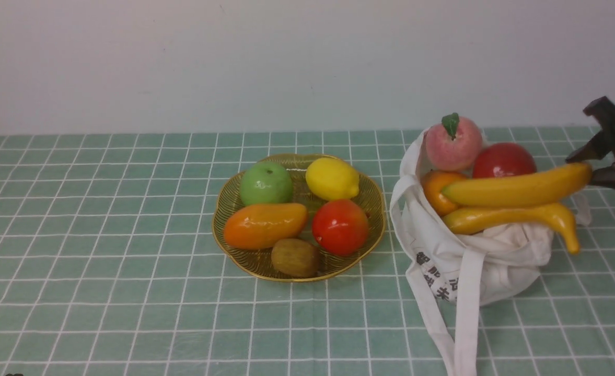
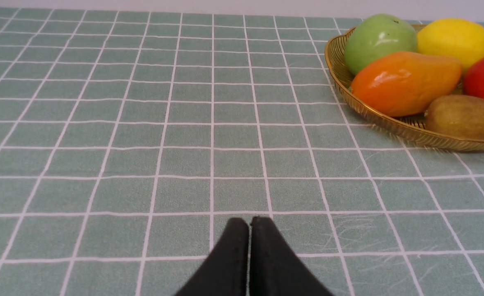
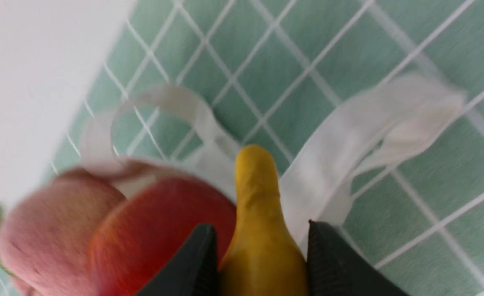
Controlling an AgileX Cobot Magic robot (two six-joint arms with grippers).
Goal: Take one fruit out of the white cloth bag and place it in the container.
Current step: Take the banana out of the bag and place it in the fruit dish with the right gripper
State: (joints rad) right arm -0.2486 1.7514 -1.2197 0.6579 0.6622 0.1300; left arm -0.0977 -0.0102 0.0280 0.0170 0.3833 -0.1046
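Currently the right gripper (image 1: 584, 169) clamps the right end of the smooth, nearly straight yellow fruit (image 1: 516, 189), which lies atop the soft white cloth bag (image 1: 495, 256). Left of the bag sits the ribbed, scalloped golden container (image 1: 372, 194). The left gripper (image 2: 249, 230) is pressed closed.

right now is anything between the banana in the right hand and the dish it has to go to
Nothing stands on the tablecloth between them. But the banana must clear the rim of the white cloth bag, and the dish already holds five fruits, the tomato nearest, leaving little bare room.
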